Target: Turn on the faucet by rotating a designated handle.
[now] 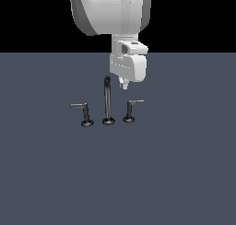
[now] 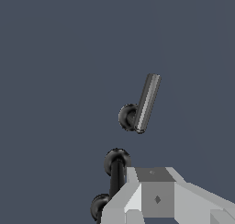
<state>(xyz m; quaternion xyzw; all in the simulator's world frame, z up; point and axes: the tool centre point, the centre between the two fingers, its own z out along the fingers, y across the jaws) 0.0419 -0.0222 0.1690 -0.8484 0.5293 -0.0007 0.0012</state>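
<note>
faucet (image 1: 108, 102) untouched; hand (image 1: 123, 85) above (opening unclear)

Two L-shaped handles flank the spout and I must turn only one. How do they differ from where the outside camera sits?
The handle on the exterior view's right has a shorter, paler lever pointing to that view's right; the handle on the exterior view's left has a longer lever pointing left. The right one stands slightly farther up the picture, nearer the pincer, which hangs above, touching neither. Both are dark metal posts on round bases, beside the spout.
</note>
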